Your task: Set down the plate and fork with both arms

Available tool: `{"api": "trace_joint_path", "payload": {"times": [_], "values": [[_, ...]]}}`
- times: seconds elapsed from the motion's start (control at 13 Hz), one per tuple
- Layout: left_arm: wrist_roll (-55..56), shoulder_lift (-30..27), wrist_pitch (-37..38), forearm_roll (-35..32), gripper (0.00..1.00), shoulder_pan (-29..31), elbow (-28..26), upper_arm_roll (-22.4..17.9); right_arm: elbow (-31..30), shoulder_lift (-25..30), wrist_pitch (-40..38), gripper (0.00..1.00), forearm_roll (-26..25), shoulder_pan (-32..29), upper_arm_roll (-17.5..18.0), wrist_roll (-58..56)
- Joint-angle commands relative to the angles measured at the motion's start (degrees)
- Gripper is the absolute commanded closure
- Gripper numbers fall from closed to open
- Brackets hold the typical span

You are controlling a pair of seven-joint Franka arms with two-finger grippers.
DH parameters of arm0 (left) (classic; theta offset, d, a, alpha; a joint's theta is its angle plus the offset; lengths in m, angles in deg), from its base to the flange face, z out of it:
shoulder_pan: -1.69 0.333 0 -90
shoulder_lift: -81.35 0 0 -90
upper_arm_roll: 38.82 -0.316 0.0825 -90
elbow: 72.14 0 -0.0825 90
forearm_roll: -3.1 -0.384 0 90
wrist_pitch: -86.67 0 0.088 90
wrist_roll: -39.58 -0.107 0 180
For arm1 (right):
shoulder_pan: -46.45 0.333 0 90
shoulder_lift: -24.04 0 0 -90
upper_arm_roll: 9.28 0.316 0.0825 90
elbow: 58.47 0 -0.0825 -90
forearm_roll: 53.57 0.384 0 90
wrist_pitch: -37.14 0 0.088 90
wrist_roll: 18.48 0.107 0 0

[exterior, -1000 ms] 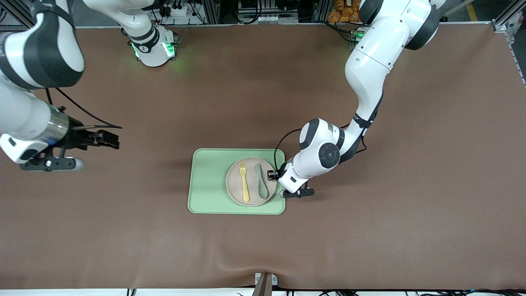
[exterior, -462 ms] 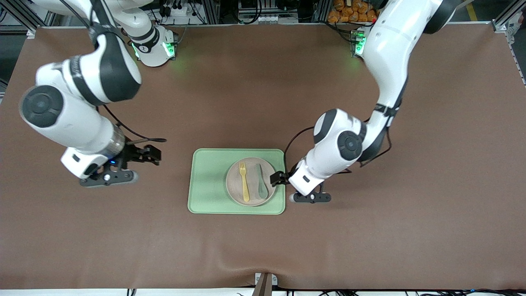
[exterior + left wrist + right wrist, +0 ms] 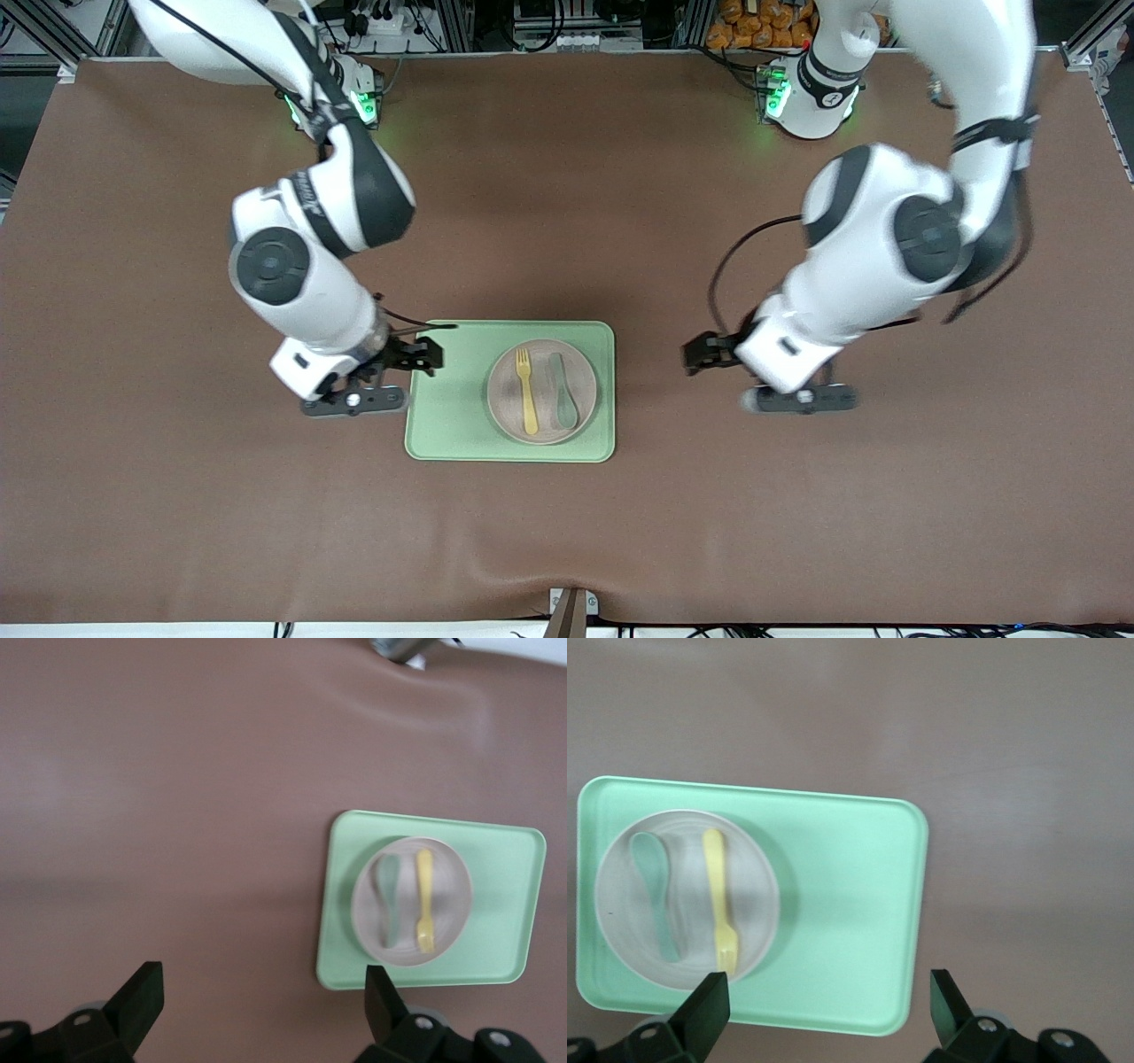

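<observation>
The beige-pink plate sits on a light-green tray in the middle of the table. The pale yellow fork lies on the plate beside a grey-green spoon. My right gripper is open and empty over the tray's edge at the right arm's end. My left gripper is open and empty over bare table, beside the tray toward the left arm's end. The left wrist view shows the plate, the fork and my open left gripper. The right wrist view shows the plate, the fork and my open right gripper.
The tray also shows in the left wrist view and in the right wrist view. Brown table covering lies all round the tray. A small metal bracket sits at the table edge nearest the front camera.
My right arm swung in from the right arm's end of the table to the tray's edge. My left gripper drew back from the plate's rim toward the left arm's end.
</observation>
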Motion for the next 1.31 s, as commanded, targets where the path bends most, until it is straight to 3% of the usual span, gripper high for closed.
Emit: {"api": "trace_joint_path", "payload": {"times": [0.0, 0.23, 0.46, 0.54, 1.08, 1.23], "values": [[-0.2, -6.8, 5.7, -1.1, 0.00, 5.6, -1.6, 0.8, 6.8, -6.2, 1.0, 0.00, -0.9, 1.6, -0.4, 1.8], [-4.9, -12.0, 13.3, -1.3, 0.00, 11.0, -1.3, 0.6, 6.9, -9.0, 7.5, 0.00, -0.8, 2.8, -0.3, 2.0], [-7.7, -16.0, 19.7, -5.5, 0.00, 13.8, -1.7, 0.5, 6.9, -12.8, 12.6, 0.02, -1.1, 5.5, -0.4, 5.9], [-8.6, -17.0, 21.6, -5.5, 0.00, 14.4, -2.0, 0.5, 6.8, -13.7, 13.8, 0.10, -1.2, 6.0, -0.5, 6.0], [-11.5, -23.9, 22.2, -9.5, 0.00, 17.2, -9.1, 0.8, 6.7, -19.2, 19.8, 0.21, -1.8, 8.4, -0.7, 6.2], [-16.8, -26.0, 21.3, -9.4, 0.00, 19.9, -12.5, 0.9, 6.4, -19.7, 20.1, 0.22, -3.0, 9.3, -0.8, 7.9]]}}
